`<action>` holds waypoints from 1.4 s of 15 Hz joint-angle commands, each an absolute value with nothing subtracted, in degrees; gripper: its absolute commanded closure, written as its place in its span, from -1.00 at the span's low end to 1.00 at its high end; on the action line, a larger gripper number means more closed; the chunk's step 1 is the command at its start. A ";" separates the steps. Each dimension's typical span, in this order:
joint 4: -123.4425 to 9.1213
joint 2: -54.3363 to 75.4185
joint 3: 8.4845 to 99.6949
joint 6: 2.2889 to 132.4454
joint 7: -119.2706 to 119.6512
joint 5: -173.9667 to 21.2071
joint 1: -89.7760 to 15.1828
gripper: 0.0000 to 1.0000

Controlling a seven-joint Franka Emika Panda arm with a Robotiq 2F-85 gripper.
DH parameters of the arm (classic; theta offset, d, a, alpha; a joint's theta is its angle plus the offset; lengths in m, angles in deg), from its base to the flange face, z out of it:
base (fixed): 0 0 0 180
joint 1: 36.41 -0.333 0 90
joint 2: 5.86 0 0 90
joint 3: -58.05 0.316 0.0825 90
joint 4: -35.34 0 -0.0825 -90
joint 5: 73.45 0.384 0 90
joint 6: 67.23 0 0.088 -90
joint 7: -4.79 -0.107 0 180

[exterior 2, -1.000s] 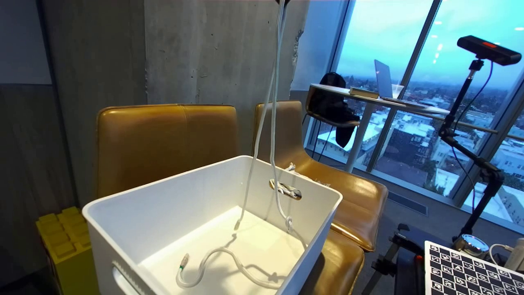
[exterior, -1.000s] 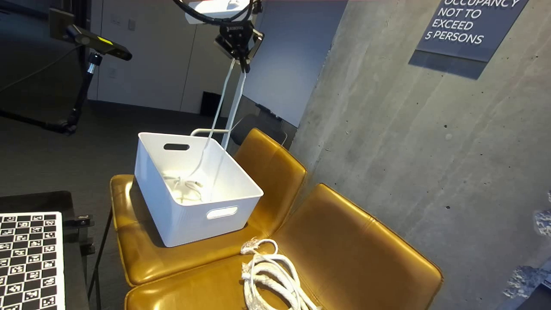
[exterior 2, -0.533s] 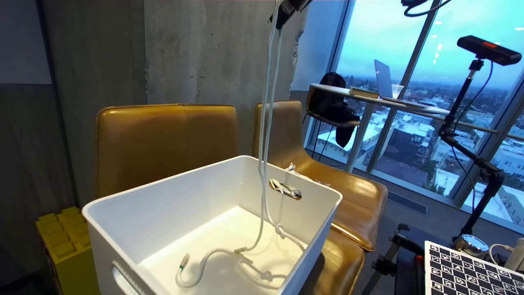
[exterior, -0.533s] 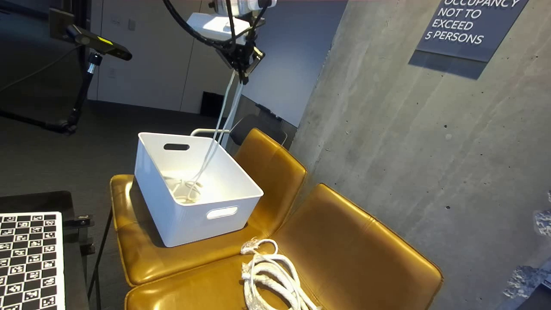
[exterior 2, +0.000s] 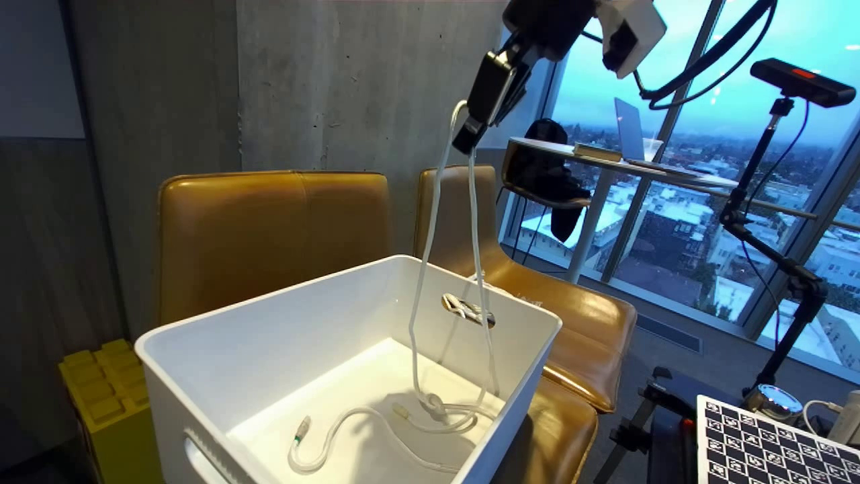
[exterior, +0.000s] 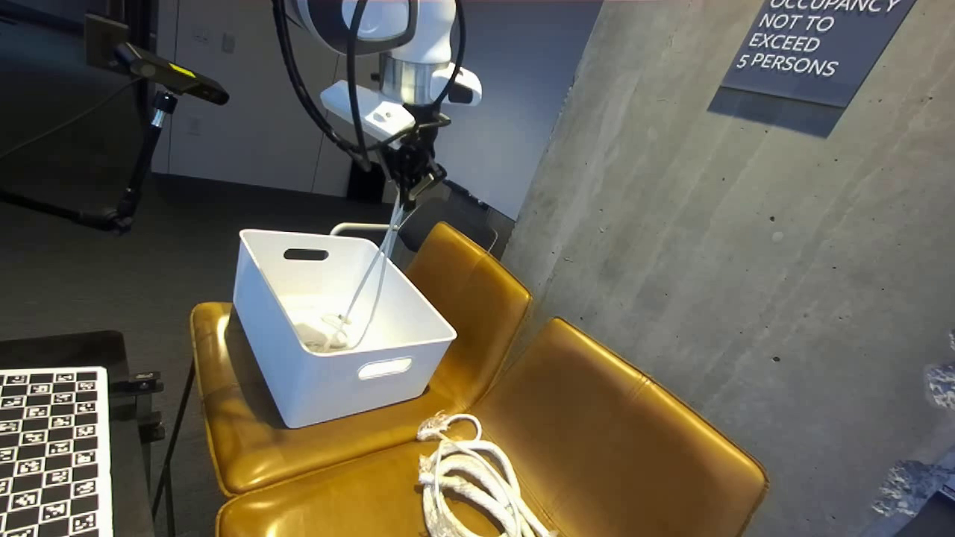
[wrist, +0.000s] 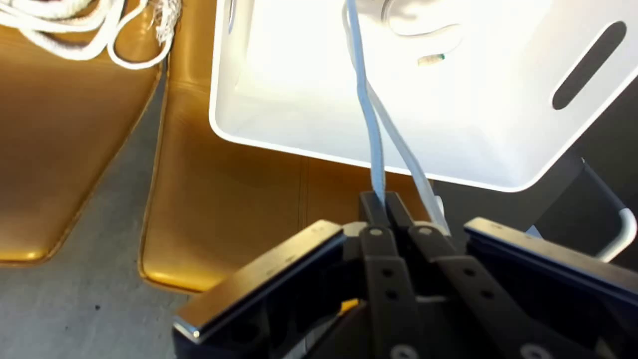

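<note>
In both exterior views, we saw the gripper (exterior 2: 466, 139) at one o'clock from the bin (exterior 2: 269, 323). It pinched pale cord (wrist: 368, 107).

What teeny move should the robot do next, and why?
Maybe lower the black two-finger gripper slightly toward the white rectangular plastic box, since the gripper pinches the long, thin white cord up in the air while the cord's knot lies inside.

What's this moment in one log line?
gripper: shut on cord; cord: hanging into white bin; bin: on tan chair; coiled rope: on adjacent chair
</note>
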State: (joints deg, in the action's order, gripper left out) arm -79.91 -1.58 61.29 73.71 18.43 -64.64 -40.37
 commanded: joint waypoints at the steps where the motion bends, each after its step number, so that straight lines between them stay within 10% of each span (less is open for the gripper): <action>1: -77.75 1.70 61.69 71.08 16.51 -61.42 -39.41 0.98; 14: -79.36 2.56 58.00 69.43 24.52 -61.20 -31.74 -0.98; 21: -78.99 7.47 55.48 72.64 34.10 -61.54 -26.13 -1.00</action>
